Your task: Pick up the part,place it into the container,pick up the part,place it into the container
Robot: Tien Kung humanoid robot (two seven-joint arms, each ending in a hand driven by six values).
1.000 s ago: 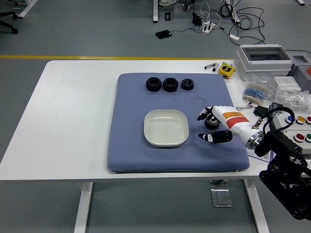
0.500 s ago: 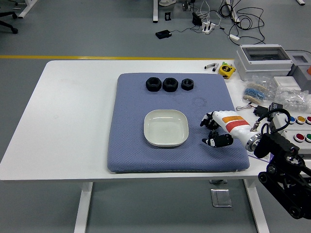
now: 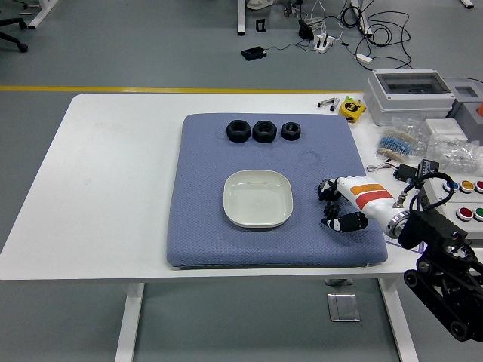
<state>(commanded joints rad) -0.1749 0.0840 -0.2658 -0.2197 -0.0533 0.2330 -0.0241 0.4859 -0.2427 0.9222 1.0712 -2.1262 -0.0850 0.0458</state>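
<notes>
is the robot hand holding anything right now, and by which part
Nothing is held. The right hand hovers over the blue mat with loosely curled fingers, empty; the three black nuts lie untouched.

The right arm point(image 3: 445, 286) runs off the lower right corner, its upper part cut away. The button box point(image 3: 469, 200) is clipped by the right edge.

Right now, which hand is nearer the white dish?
Right. The right hand hangs over the blue mat, just right of the white dish, holding nothing. The left hand is out of view.
</notes>
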